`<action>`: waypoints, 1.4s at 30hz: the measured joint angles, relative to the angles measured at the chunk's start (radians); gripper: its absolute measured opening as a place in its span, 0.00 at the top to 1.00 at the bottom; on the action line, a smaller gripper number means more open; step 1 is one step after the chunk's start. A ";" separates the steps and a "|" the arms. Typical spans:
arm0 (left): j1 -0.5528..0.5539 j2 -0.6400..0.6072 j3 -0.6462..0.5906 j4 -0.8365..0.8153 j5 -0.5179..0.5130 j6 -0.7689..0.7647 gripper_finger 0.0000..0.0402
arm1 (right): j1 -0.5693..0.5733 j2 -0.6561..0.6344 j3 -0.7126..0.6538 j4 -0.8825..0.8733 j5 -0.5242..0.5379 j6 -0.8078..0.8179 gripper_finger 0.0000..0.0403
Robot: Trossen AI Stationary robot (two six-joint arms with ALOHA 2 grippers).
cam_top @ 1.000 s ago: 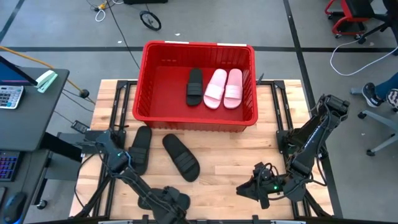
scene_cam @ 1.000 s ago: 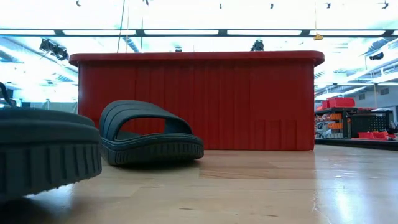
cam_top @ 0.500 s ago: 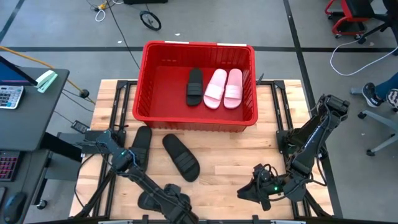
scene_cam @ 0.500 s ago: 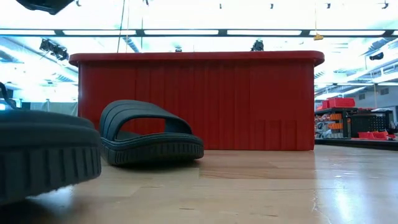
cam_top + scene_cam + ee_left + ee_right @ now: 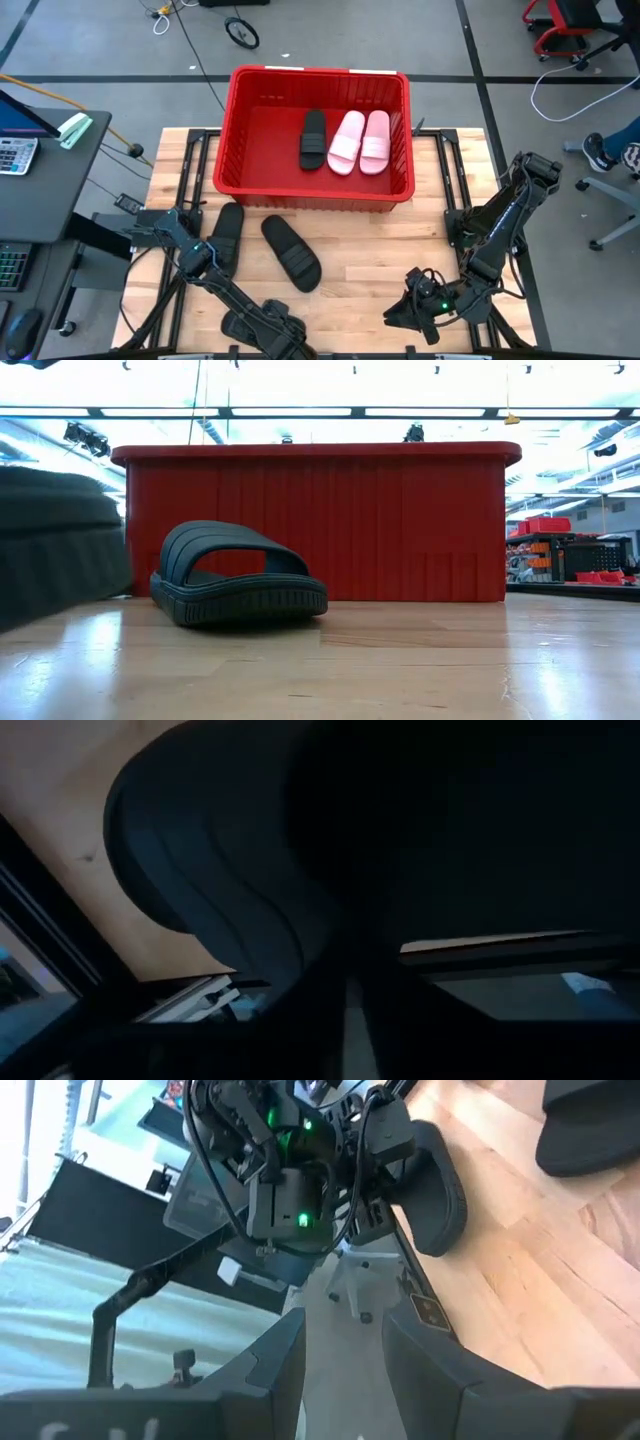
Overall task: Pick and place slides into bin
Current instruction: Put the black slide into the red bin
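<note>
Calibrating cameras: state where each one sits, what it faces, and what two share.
High: overhead, straight down on large red plastic bin and both arms.
Low: table height, facing the bin's ribbed wall.
Left wrist: on left gripper, filled by its held matte black slide sandal.
Right wrist: past open right gripper fingers, toward left arm.
Shared: high and low both show the bin.

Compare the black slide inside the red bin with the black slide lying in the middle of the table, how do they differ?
The black slide in the bin lies straight, lined up with the bin's side walls; the black slide on the table lies at a slant. The bin one rests next to a pink pair, already placed; the table one lies alone on bare wood in front of the bin, not yet picked. Both are matte black, strap up.
</note>
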 joint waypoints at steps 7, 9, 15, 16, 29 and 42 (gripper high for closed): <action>0.013 -0.016 0.011 -0.005 -0.009 0.063 0.99 | 0.000 0.000 0.000 0.000 -0.039 -0.025 0.65; 0.021 -0.028 0.032 -0.005 -0.045 0.072 0.99 | 0.000 0.000 0.000 0.000 -0.041 -0.026 0.65; 0.053 -0.083 0.075 0.000 -0.159 0.075 0.99 | 0.000 0.000 0.000 0.000 -0.041 -0.026 0.65; 0.058 -0.088 0.075 -0.002 -0.171 0.079 0.99 | 0.000 0.000 0.000 0.000 -0.041 -0.026 0.65; 0.060 -0.101 0.069 -0.002 -0.098 0.313 0.89 | 0.001 0.000 0.000 0.000 -0.041 -0.052 0.65; 0.031 -0.103 0.069 0.092 -0.134 0.119 0.40 | 0.071 0.000 0.000 0.000 -0.041 -0.061 0.65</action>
